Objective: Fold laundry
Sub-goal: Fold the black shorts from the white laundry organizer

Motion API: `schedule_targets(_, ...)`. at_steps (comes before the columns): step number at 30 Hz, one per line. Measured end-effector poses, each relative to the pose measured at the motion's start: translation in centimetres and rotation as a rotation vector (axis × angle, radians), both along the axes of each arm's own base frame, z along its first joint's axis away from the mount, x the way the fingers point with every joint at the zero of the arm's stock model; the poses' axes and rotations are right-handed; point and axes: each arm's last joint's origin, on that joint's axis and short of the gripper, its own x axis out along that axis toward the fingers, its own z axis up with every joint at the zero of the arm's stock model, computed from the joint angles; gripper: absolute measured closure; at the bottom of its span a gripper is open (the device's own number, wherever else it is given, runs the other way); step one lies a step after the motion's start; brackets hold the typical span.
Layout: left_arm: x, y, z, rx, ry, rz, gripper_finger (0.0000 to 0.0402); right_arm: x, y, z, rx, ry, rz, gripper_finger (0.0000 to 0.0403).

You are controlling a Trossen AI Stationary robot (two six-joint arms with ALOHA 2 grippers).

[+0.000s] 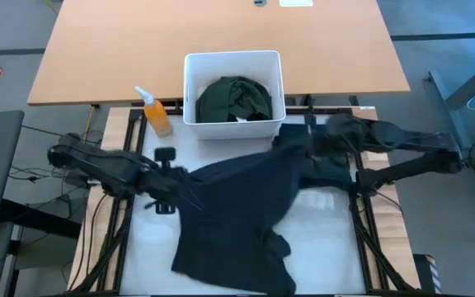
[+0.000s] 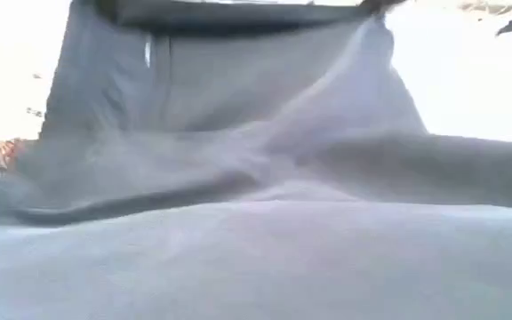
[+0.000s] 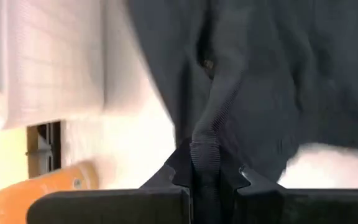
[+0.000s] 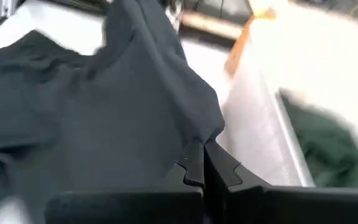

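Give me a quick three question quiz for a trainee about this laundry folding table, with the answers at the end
1. True or false: both pincers are shut on the dark garment.
2. What lies inside the white bin? A) a dark green garment B) an orange bottle C) nothing
3. On which side of the bin, left arm's or right arm's, does the orange bottle stand?

Key:
1. True. The left pincer pinches a fold of it, and the right pincer pinches another part.
2. A, the dark green garment.
3. The left arm's side.
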Motion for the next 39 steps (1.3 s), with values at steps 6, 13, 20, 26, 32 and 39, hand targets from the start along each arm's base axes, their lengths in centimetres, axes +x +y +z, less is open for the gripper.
schedule_targets(6,-0.4,0.6,-5.0,0.079,0.147,-0.012,0.0398,0.0,1.8,-0.9,0.092,0.05,0.063,0.0389)
schedule_targets(13,-1.5,1.2,-2.8,-0.015,-0.043,-0.061,0.0399,-0.5,7.0,-0.6,0.39,0.118,0.219,0.0389)
schedule_targets(20,-2.4,-1.5,-3.2,-0.419,-0.161,-0.248,0.04,0.6,14.2,-3.9,0.519,0.311,0.315,0.0389)
schedule_targets(26,-1.8,-4.8,-10.1,-0.636,-0.122,-0.254,0.0401,2.8,19.0,-8.1,0.56,0.432,0.292,0.0389)
schedule_targets(32,-2.0,-6.3,-13.1,-0.741,-0.119,-0.253,0.0401,4.9,21.5,-11.0,0.709,0.524,0.252,0.0389)
schedule_targets(39,-1.9,-7.3,-14.1,-0.719,-0.103,-0.272,0.0401,5.4,23.2,-13.6,0.822,0.627,0.098,0.0359)
